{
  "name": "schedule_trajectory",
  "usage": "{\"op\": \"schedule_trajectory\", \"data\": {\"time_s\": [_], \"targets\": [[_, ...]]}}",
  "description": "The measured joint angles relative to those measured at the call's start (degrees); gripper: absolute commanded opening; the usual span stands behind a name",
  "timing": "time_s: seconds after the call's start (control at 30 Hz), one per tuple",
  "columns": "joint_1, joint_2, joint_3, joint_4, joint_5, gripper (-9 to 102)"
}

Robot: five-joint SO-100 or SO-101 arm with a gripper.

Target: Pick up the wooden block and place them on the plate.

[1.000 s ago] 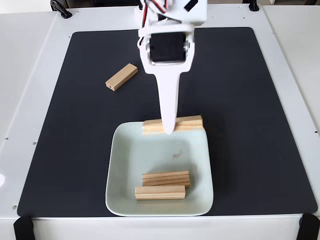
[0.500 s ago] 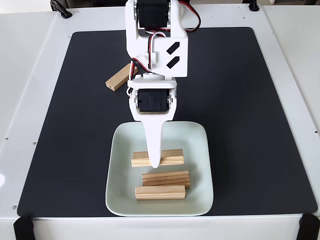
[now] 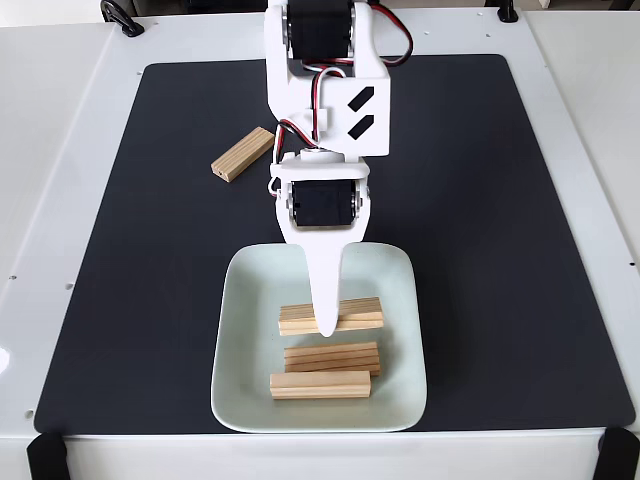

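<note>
Fixed view. The white arm reaches down from 12 o'clock over the black mat (image 3: 520,250) on the white desk (image 3: 60,120). Its fingers (image 3: 326,328) point down over the topmost of three wooden blocks (image 3: 331,316) lying in a column on the pale plate (image 3: 245,340); whether they grip it, or how far apart they stand, cannot be told from this angle. The other two blocks (image 3: 332,357) (image 3: 320,385) lie toward 6 o'clock. A fourth block (image 3: 243,154) rests on the mat toward 10 o'clock, well apart from the plate.
</note>
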Motion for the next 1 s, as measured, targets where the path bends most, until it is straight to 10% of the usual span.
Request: {"op": "schedule_trajectory", "data": {"time_s": [1.0], "targets": [[0.0,-3.16,-5.19,0.0,0.0,-1]]}}
